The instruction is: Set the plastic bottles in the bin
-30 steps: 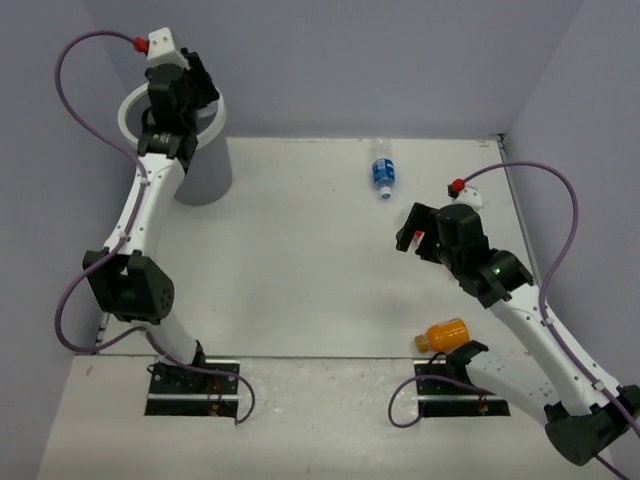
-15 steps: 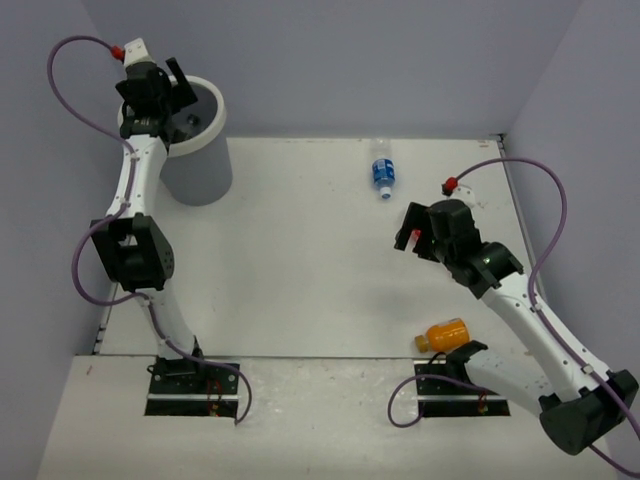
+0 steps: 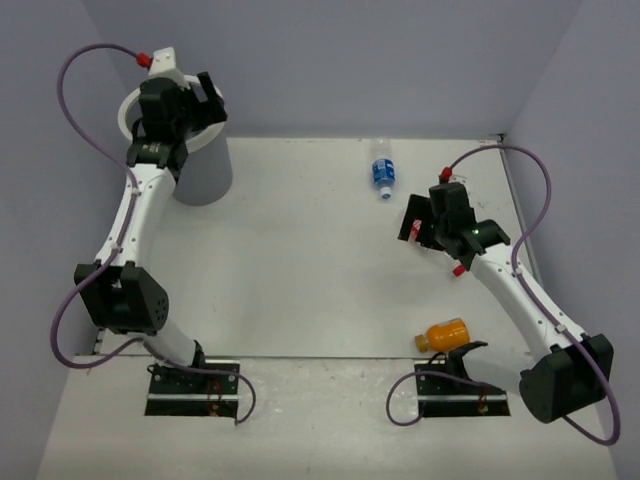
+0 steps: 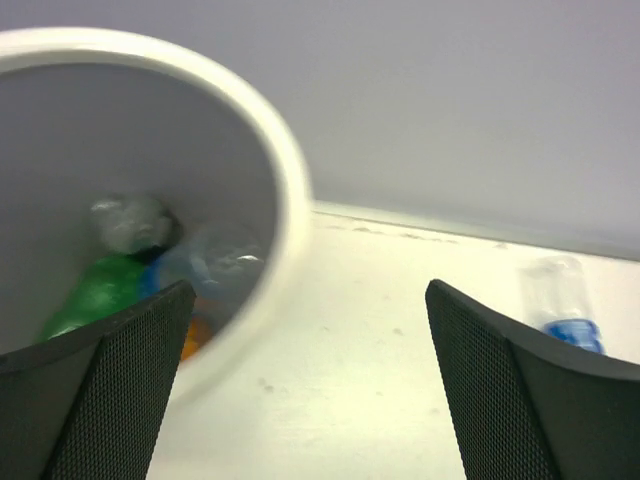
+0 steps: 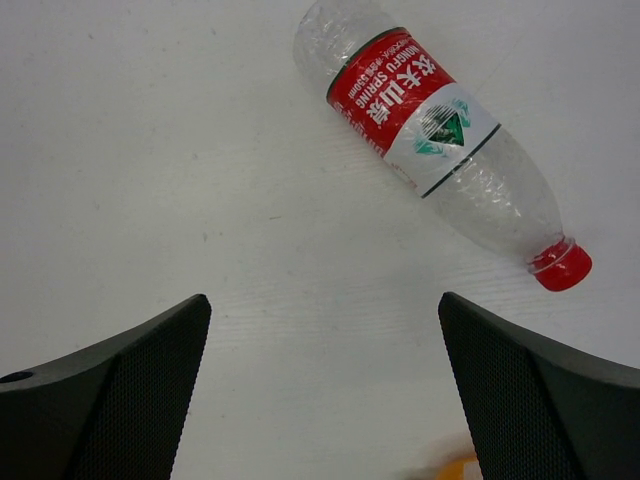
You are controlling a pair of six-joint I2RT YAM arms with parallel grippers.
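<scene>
Far left, at the back corner of the table [image 3: 300, 260]: the bin [image 3: 205, 172], with a green bottle [image 4: 100, 290], a sliver of orange [image 4: 192, 338] and some blurred clear plastic inside. Above its rim, the left gripper [image 4: 308, 287], jaws spread wide, gripping nothing. Farther right, flat on the table near the back wall: a clear bottle with blue label [image 3: 382, 168]. Right of that, the right gripper [image 5: 322, 297], likewise fully spread and empty, hanging just over a clear bottle with red label [image 5: 430, 120] lying on its side. Beside the right arm's base: an orange bottle [image 3: 445, 333], also on its side.
</scene>
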